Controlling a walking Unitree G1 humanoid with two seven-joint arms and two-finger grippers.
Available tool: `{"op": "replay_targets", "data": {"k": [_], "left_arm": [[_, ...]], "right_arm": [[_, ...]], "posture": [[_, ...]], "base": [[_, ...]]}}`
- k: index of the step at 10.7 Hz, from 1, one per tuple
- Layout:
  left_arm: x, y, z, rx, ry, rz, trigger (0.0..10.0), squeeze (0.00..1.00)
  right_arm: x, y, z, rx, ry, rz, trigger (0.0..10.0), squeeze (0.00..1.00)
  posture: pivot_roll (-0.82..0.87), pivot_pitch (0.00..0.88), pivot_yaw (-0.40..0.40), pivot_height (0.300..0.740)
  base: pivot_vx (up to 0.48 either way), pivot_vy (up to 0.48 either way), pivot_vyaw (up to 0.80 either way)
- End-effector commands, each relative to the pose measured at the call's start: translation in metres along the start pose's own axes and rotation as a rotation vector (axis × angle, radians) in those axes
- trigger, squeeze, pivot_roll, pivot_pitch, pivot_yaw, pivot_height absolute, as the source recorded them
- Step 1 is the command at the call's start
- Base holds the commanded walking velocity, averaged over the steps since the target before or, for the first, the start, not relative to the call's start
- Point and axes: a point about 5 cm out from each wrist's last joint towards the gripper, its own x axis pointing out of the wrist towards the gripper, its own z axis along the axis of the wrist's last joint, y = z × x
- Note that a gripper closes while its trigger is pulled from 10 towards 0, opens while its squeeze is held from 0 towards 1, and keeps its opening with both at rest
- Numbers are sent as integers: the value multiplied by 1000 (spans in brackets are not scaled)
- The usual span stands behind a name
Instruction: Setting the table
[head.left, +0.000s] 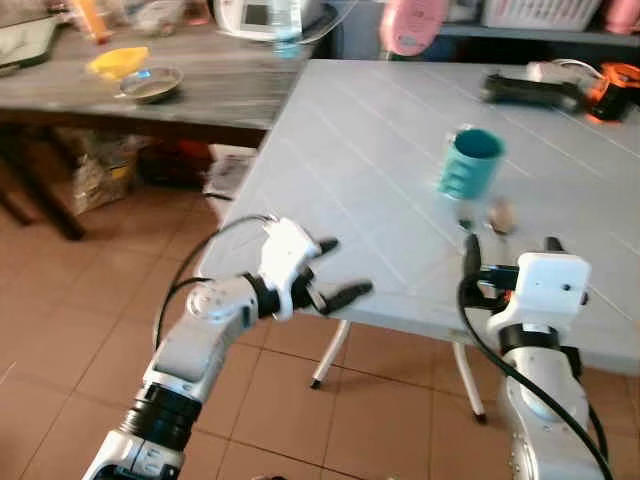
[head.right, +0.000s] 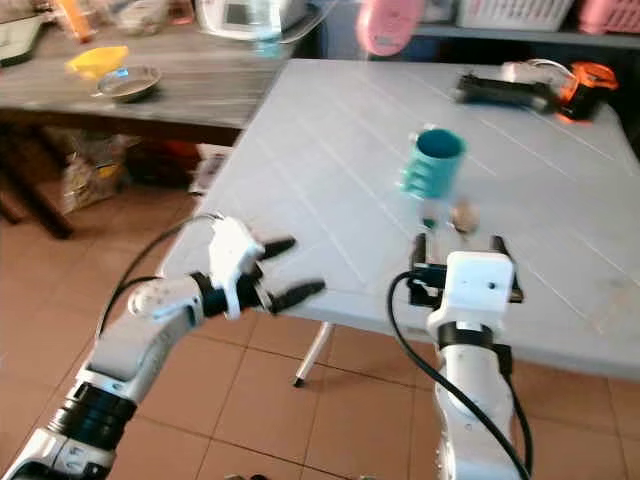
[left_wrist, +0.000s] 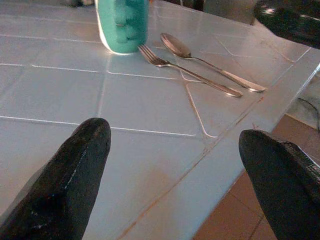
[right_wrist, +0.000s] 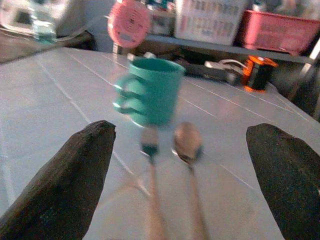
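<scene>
Your teal ribbed plastic mug (head.left: 470, 164) upright on the pale grey tiled desk (head.left: 370, 150), silver metal fork (left_wrist: 187, 72) and silver metal spoon (left_wrist: 210, 63) side by side just before it, your right tool (right_wrist: 177, 170) spread wide facing them, your left tool (head.left: 335, 270) spread at the desk's near edge.

This is a lived-in room of a home, an eating or utility area. A pale plastic folding table (head.left: 380, 170) stands on terracotta floor tiles (head.left: 60, 330), beside a dark wooden table (head.left: 215, 90) bearing a metal bowl (head.left: 150, 85) and a white appliance (head.left: 265, 15); storage baskets (right_wrist: 212, 20) line the back shelf.
</scene>
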Motion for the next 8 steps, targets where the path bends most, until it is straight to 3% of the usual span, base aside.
{"op": "replay_targets", "data": {"k": [1, 6, 8], "left_arm": [[-1, 3, -1, -15, 10, 9, 10000, 0], [3, 21, 8, 4, -67, 198, 10000, 0], [1, 34, 11, 1, -102, 330, 10000, 0]], "right_arm": [[-2, -2, -4, 3, 26, -13, 10000, 0], [-7, -8, -2, -6, 29, -25, 10000, 0], [-8, -8, -1, -6, 26, -26, 10000, 0]], "posture": [[-49, 146, 54, 740], [-70, 157, 50, 740], [-72, 158, 48, 740]], "base": [[0, 0, -781], [0, 0, -781], [0, 0, -781]]}}
